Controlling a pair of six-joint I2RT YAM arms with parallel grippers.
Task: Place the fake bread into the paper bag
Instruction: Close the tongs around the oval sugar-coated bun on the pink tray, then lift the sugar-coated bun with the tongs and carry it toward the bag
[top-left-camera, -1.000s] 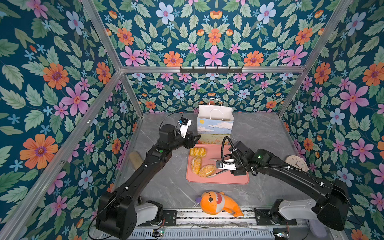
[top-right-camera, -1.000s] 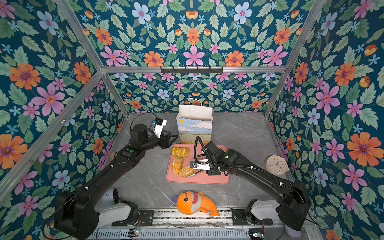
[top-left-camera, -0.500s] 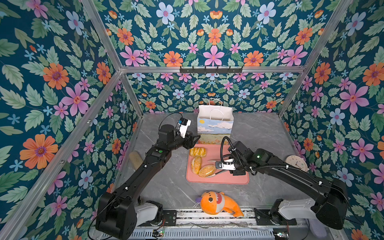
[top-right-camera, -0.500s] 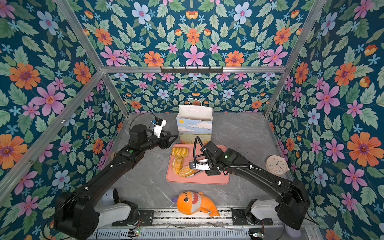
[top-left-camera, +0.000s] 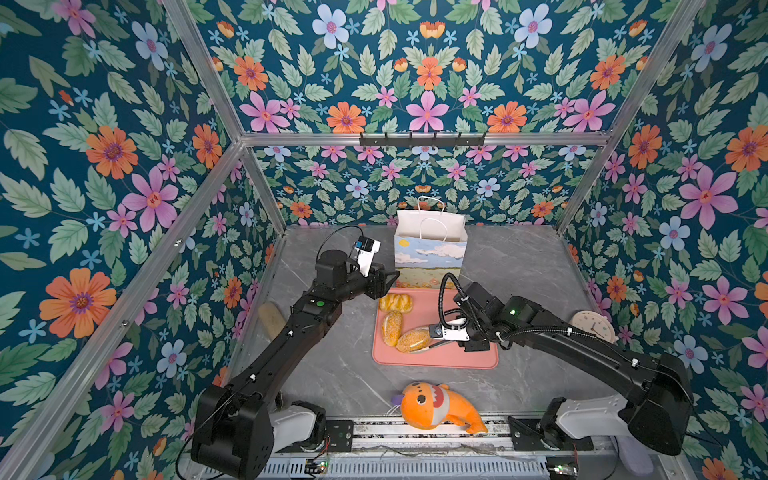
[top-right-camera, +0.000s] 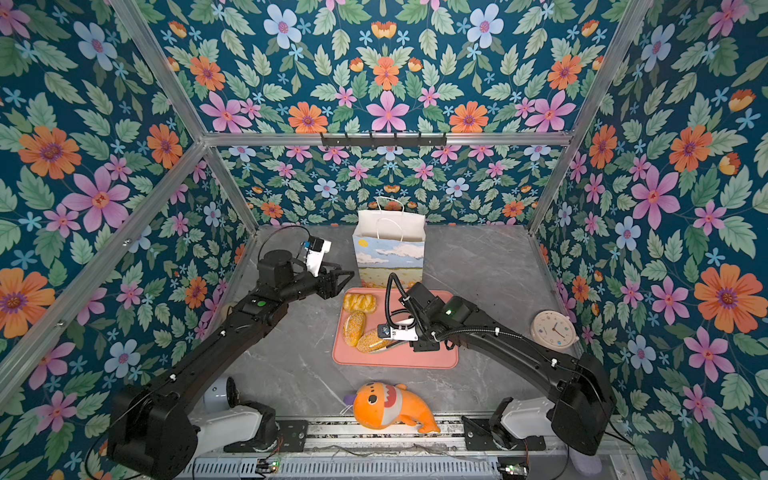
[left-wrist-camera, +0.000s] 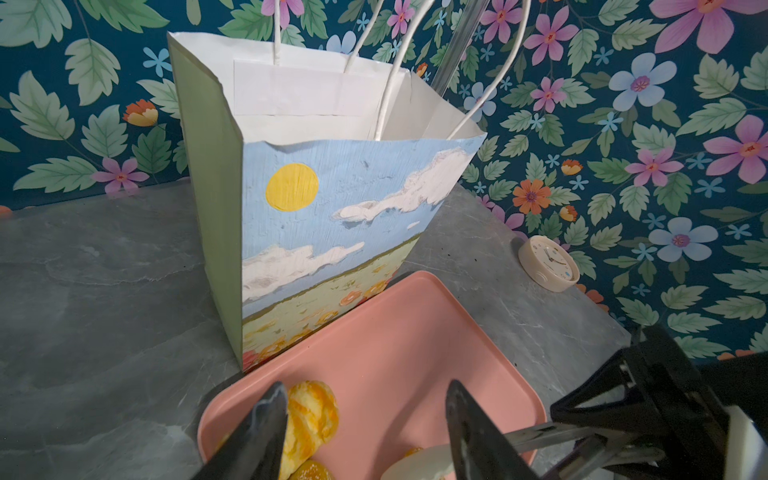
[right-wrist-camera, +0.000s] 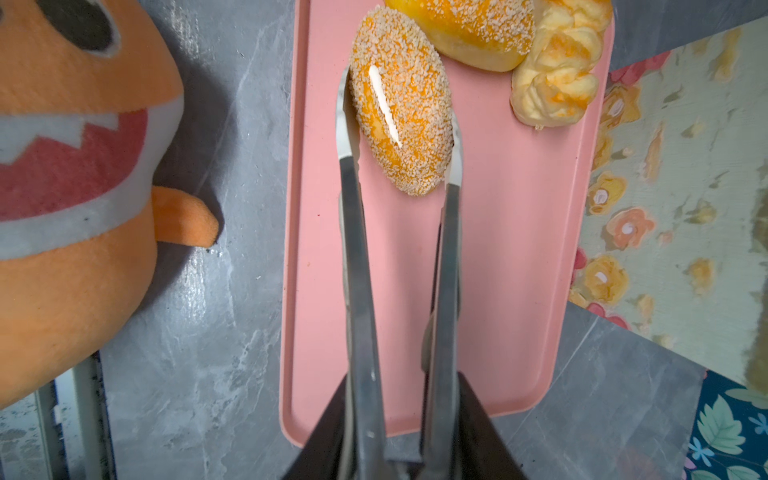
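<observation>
On the pink tray (top-left-camera: 457, 358) lie a braided bun (top-left-camera: 395, 302) and two sesame-speckled rolls of fake bread (top-left-camera: 392, 328). My right gripper (right-wrist-camera: 403, 386) is shut on metal tongs (right-wrist-camera: 357, 249). The tong tips press both sides of the nearer roll (right-wrist-camera: 401, 112), which rests on the tray. The paper bag (top-left-camera: 430, 253) stands upright and open just behind the tray. My left gripper (left-wrist-camera: 365, 390) is open and holds nothing. It hovers over the tray's far left corner beside the bag (left-wrist-camera: 332, 216), above the braided bun (left-wrist-camera: 311, 411).
An orange plush fish (top-left-camera: 432, 407) lies at the front edge by the rail. A small round clock (top-left-camera: 592, 326) sits near the right wall. A dull tan block (top-left-camera: 270, 318) lies by the left wall. Floral walls close in three sides.
The right gripper has narrowed, squeezing the tongs closer onto the sesame roll. The left arm has not moved.
</observation>
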